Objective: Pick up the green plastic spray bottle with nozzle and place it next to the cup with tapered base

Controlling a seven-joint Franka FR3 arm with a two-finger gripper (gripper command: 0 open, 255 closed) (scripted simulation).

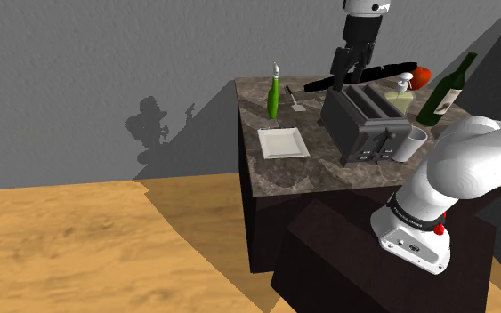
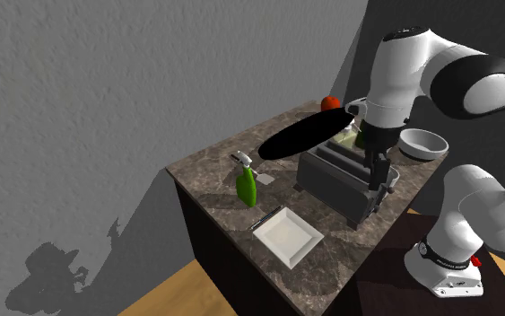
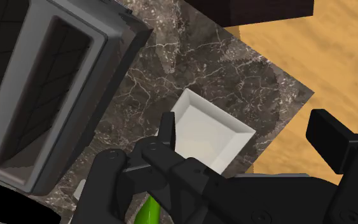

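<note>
The green spray bottle point(image 1: 274, 94) with a pale nozzle stands upright near the back corner of the marble counter point(image 1: 315, 169), at the shoulder view's left; it shows too in the second exterior view point(image 2: 246, 186). A sliver of the green bottle point(image 3: 149, 213) peeks out under the hand in the wrist view. The white cup point(image 1: 409, 142) stands on the other side of the dark toaster point(image 1: 364, 124), close to the arm. My gripper point(image 1: 349, 66) hangs above the toaster point(image 2: 344, 179), well apart from the bottle. Its fingers point(image 3: 166, 130) stand wide apart and hold nothing.
A white square plate point(image 1: 283, 142) lies in front of the bottle. A long black object point(image 1: 364, 76) lies behind the toaster. A dark wine bottle point(image 1: 444, 93), a red fruit point(image 1: 422, 76) and a pale pump bottle point(image 1: 403, 94) crowd the far right. The counter drops to a wooden floor point(image 1: 79, 249).
</note>
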